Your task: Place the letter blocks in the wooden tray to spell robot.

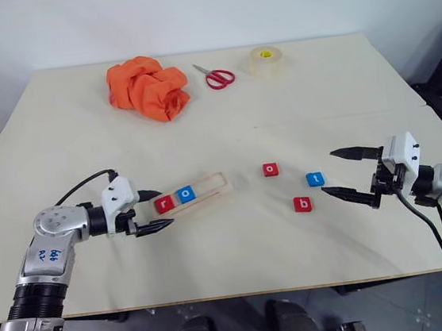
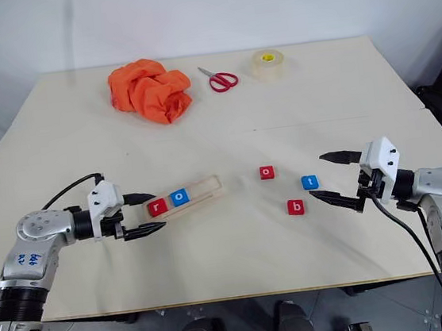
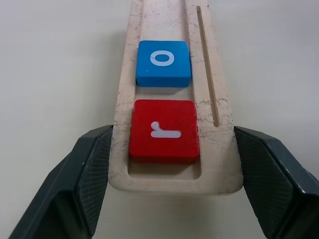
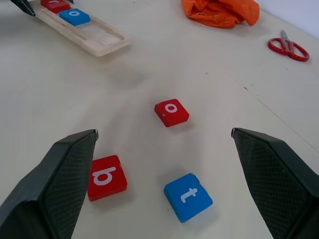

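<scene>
Your wooden tray [image 1: 196, 194] is held just above the counter [image 1: 238, 243] left of centre, slightly angled, its near end toward your left hand [image 1: 153, 211]. Two letter blocks sit in its groove: the red "r" block [image 3: 163, 130] nearest that end, the blue "o" block [image 3: 163, 62] just beyond it with a small gap between them; the rest of the groove is bare wood. Your left hand is closed on the tray's end, its two black fingers [image 3: 84, 179] pinching the sides. Three blocks lie loose on the counter to the right of the tray: the red "o" block [image 1: 270, 169], the blue "t" block [image 1: 314, 179] and the red "b" block [image 1: 302, 204], each apart from the others. Your right hand [image 1: 350, 173] is released, jaws wide, hanging just right of the "t" block and grasping nothing. At the far side of the counter you have a crumpled orange cloth [image 1: 147, 88], red-handled scissors [image 1: 216, 76] and a roll of clear tape [image 1: 265, 61], all well apart from the blocks.
</scene>
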Motion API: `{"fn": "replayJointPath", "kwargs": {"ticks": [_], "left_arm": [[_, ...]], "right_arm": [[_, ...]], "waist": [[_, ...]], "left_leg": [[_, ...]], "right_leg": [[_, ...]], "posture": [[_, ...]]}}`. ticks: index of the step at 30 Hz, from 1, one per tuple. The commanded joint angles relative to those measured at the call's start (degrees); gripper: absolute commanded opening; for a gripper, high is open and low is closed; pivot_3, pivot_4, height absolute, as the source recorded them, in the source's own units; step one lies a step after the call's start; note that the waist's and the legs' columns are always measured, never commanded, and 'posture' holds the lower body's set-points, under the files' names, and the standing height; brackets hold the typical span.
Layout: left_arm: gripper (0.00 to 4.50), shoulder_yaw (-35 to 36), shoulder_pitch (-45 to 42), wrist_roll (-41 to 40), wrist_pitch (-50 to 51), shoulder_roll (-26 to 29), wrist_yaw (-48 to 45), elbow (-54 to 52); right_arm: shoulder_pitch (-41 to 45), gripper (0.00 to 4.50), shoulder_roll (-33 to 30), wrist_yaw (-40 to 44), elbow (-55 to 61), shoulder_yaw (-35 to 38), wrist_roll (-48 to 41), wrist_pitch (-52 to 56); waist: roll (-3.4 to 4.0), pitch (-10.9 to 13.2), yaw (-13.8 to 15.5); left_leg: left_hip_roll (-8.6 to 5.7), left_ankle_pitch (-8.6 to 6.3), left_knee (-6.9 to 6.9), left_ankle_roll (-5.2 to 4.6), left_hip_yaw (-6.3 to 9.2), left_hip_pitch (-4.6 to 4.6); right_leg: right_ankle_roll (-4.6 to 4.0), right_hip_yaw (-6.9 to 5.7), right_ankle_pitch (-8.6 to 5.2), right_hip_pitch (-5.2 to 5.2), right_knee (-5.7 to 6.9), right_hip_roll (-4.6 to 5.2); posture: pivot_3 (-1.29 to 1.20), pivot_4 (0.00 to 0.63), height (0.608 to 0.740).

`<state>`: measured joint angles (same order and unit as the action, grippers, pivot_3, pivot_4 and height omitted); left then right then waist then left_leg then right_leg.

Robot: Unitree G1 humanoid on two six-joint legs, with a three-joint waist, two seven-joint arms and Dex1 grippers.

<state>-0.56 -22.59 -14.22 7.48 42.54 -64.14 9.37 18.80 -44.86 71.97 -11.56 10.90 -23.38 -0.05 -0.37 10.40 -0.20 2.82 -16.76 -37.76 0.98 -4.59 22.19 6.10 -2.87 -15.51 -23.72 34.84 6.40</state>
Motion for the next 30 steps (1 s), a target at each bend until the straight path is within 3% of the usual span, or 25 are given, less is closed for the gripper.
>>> {"fn": "replayJointPath", "kwargs": {"ticks": [1,19,28,30], "left_arm": [[3.39,-2.1,-1.3,-0.4,1.0,-0.9,-1.2,-5.3],[3.39,-11.7,-3.7,5.2,0.7,-8.5,0.8,-7.0],[3.39,-13.4,-2.6,6.3,1.1,-8.8,0.4,-7.8],[4.13,-13.6,-2.2,6.3,0.4,-8.9,0.2,-7.9]], "right_arm": [[-0.4,4.50,-0.1,0.1,0.9,0.6,-0.4,-1.1],[-3.7,4.50,-0.6,-1.9,4.2,2.0,-1.1,-0.5],[-5.6,4.50,-0.7,-2.8,5.8,2.7,-1.5,0.0],[-5.8,4.50,-0.6,-3.0,5.9,2.7,-1.5,-0.1]], "waist": [[0.00,0.0,0.0],[-0.04,0.0,0.1],[-0.04,0.0,0.2],[-0.04,0.0,0.2]], "left_leg": [[0.01,0.00,0.00,0.00,0.00,0.00],[0.01,0.00,-0.16,-0.01,0.03,0.01],[0.01,0.00,-0.18,-0.02,0.04,0.01],[0.01,-0.01,-0.18,-0.02,0.04,0.01]], "right_leg": [[0.00,0.01,0.00,0.00,0.00,-0.02],[0.04,0.03,0.02,0.02,0.04,-0.05],[0.04,0.04,0.02,0.02,0.05,-0.05],[0.04,0.04,0.02,0.02,0.05,-0.05]], "posture": [[0.00,0.150,0.740],[0.00,0.150,0.740],[0.00,0.150,0.740],[0.00,0.150,0.740]]}}
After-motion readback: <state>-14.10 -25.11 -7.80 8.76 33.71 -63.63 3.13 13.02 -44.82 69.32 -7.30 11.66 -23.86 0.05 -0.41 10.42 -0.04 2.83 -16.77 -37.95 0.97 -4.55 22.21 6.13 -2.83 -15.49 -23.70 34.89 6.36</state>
